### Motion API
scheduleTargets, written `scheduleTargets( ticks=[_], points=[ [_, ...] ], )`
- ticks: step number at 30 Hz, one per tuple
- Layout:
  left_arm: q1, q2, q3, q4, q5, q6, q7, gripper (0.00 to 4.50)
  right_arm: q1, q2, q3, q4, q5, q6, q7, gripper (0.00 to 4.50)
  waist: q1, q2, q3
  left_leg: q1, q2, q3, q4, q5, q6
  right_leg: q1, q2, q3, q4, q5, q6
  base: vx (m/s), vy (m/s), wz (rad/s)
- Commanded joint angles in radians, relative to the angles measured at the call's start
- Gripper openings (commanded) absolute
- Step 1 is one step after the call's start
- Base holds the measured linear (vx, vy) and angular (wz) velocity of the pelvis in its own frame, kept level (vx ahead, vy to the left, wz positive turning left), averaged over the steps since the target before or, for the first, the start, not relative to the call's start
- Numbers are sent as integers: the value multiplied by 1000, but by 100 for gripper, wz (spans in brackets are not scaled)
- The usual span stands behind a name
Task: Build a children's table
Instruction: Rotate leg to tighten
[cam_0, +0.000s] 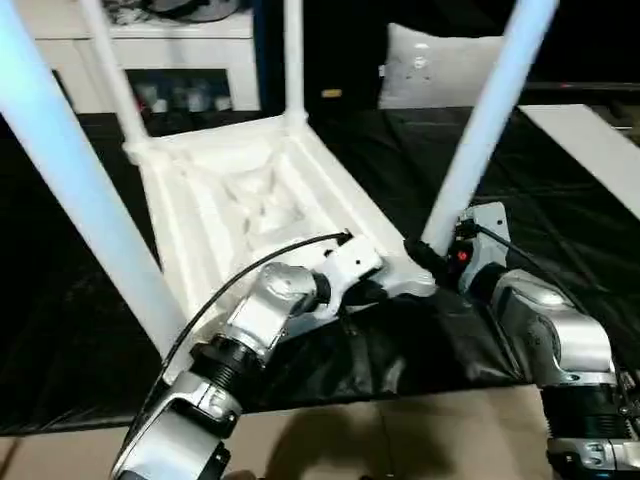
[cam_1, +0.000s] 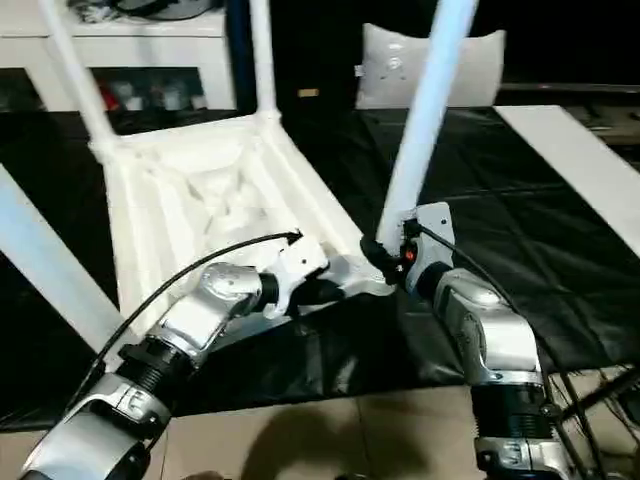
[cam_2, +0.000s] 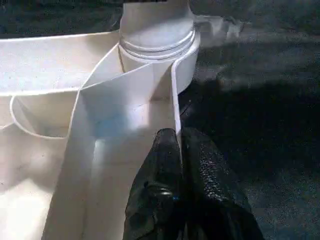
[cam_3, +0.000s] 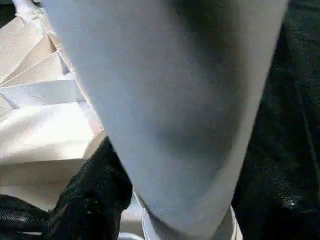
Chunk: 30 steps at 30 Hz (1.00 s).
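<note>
Nearest, lower centre of the frame, the left gripper (cam_2: 181, 150) pinches its jaws on the upturned tabletop's (cam_0: 240, 200) rim, the right gripper (cam_0: 432, 262) clasps a leg (cam_0: 485, 125), cabinet (cam_0: 150, 60) upper left.

No readable text, label or number anywhere

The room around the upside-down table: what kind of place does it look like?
Probably a home-like room, perhaps staged for testing. A white cabinet with glass doors stands behind the table, a pale cushion lies beyond it, and a black sheet covers the workbench under the work.
</note>
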Motion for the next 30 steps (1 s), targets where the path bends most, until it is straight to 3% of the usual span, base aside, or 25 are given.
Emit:
scheduleTargets(
  ticks=[1, 6, 9, 15, 17, 21, 22, 30],
  points=[
    [-4, 0, -24, -23, 0, -38, -20, 0, 11, 4, 40, -22, 38, 11, 58, 324, 9, -16, -65, 3, 71, -39, -63, -143, 66, 49, -104, 76, -89, -358, -76, 0, 0, 0],
    [-9, 47, -22, -1, 2, -89, -61, 0, 33, -92, 50, -21, 51, -23, 178, 368, 16, -14, -60, 11, 71, -39, -64, -188, 56, 46, -103, 74, -102, -430, -50, 0, 0, 0],
    [-9, 81, -33, 7, -1, -123, -117, 0, 41, -158, 55, -21, 60, -50, 285, 389, 25, -15, -63, 8, 71, -39, -63, -174, 58, 49, -104, 75, -98, -416, -47, 0, 0, 0],
    [-11, 172, -89, 13, -10, -240, -300, 0, 62, -326, 107, -58, 87, -76, 551, 438, 37, -17, -64, 6, 75, -38, -62, -160, 78, 52, -105, 78, -89, -375, -66, 0, 0, 0],
    [-11, 179, -94, 12, -12, -253, -322, 0, 59, -339, 115, -52, 81, -85, 563, 445, 39, -18, -63, 7, 77, -37, -63, -159, 75, 49, -106, 78, -88, -377, -69, 0, 0, 0],
    [-5, 221, -136, -14, -17, -305, -443, 0, 46, -392, 164, -9, 52, -158, 668, 445, 48, -18, -63, 11, 78, -36, -62, -168, 67, 47, -108, 76, -92, -414, -71, 0, 0, 0],
    [-2, 230, -149, -23, -20, -318, -475, 0, 47, -401, 179, -11, 58, -163, 713, 408, 51, -20, -63, 11, 80, -36, -63, -163, 67, 46, -107, 77, -88, -400, -78, 0, 0, 0],
    [9, 255, -180, -57, -37, -347, -564, 0, 66, -421, 218, -43, 108, -129, 813, 365, 74, -21, -65, 11, 86, -35, -63, -146, 66, 47, -110, 81, -77, -357, -98, 0, 0, 0]
  ],
)
